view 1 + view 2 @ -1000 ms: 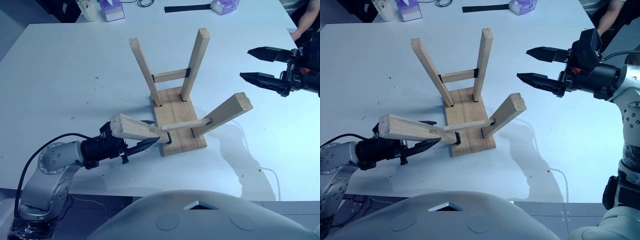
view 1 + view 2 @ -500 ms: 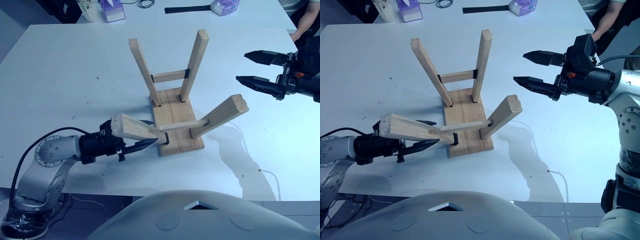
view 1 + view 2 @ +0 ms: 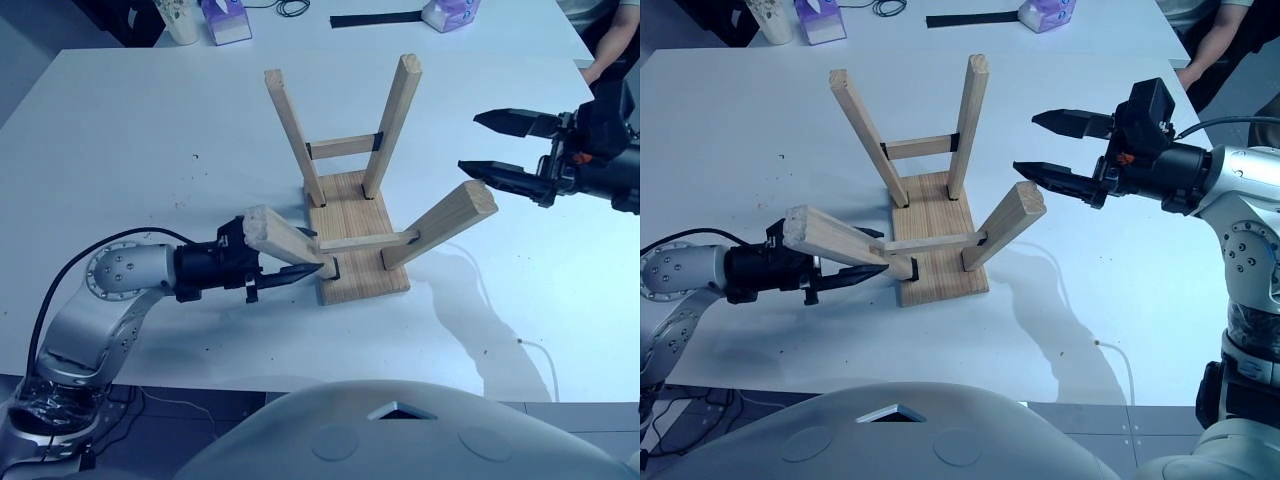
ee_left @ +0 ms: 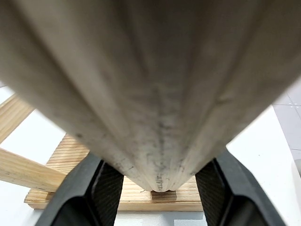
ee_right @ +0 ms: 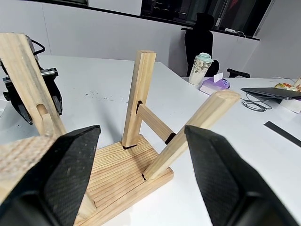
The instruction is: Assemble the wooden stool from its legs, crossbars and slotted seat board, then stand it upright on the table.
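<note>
the stool (image 3: pixel 350 190) lies upside down near the middle of the desk (image 3: pixel 150 150), its slotted seat board (image 3: pixel 350 212) flat on the surface and all four legs pointing up. the far left leg (image 3: pixel 293 135) and far right leg (image 3: pixel 390 125) stand close to upright at the board's far end, joined by the far crossbar (image 3: pixel 343 147) about halfway up. at the near end the two legs splay outward: the near left leg (image 3: pixel 280 235) leans low to the left and the near right leg (image 3: pixel 440 225) leans to the right, with the near crossbar (image 3: pixel 365 240) spanning between them just above the board. the left claw (image 3: pixel 300 268) comes in from the left, low over the desk, and is clenched on the near left leg, which the left wrist view shows pressed between both fingers (image 4: pixel 106 186). the right claw (image 3: pixel 468 142) hangs above the desk to the right of the stool, released, its fingers (image 5: pixel 61 174) spread wide apart, just beside the top end of the near right leg without touching it. along the desk's far edge stand a cup (image 3: pixel 178 18) and a tissue box (image 3: pixel 225 18), with a black strip (image 3: pixel 375 17) to their right. a white cable (image 3: pixel 545 355) lies on the desk at the near right.
</note>
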Motion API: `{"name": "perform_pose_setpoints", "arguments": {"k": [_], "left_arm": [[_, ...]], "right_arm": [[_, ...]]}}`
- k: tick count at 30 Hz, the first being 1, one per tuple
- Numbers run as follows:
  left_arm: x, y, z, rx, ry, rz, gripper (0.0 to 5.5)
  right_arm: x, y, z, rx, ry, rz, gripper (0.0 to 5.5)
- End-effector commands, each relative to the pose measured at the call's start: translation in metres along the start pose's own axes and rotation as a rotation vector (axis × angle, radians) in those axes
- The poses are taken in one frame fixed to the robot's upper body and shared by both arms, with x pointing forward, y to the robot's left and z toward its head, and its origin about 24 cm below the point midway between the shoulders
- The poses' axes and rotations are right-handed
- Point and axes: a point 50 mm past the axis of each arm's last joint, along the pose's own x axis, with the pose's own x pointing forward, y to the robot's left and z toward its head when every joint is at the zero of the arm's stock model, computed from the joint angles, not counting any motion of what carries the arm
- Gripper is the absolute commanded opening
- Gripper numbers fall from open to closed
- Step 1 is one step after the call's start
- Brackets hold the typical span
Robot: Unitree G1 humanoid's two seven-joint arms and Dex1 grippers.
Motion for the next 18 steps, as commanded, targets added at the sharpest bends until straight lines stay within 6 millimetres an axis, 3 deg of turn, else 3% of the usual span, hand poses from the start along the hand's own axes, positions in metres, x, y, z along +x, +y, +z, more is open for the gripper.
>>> {"name": "perform_pose_setpoints", "arguments": {"k": [1, 9, 18], "left_arm": [[-0.003, 0.007, -0.033, -0.135, 0.221, 0.025, 2.05], [0.01, 0.007, -0.037, -0.096, 0.288, -0.022, 2.05], [0.017, 0.02, -0.045, -0.09, 0.339, 0.027, 2.05]], "right_arm": [[0.003, 0.004, 0.001, -0.01, -0.028, 0.002, 3.29], [0.008, 0.006, -0.001, -0.01, -0.04, 0.007, 3.29], [0.019, 0.007, 0.007, -0.024, -0.094, 0.014, 3.29]]}}
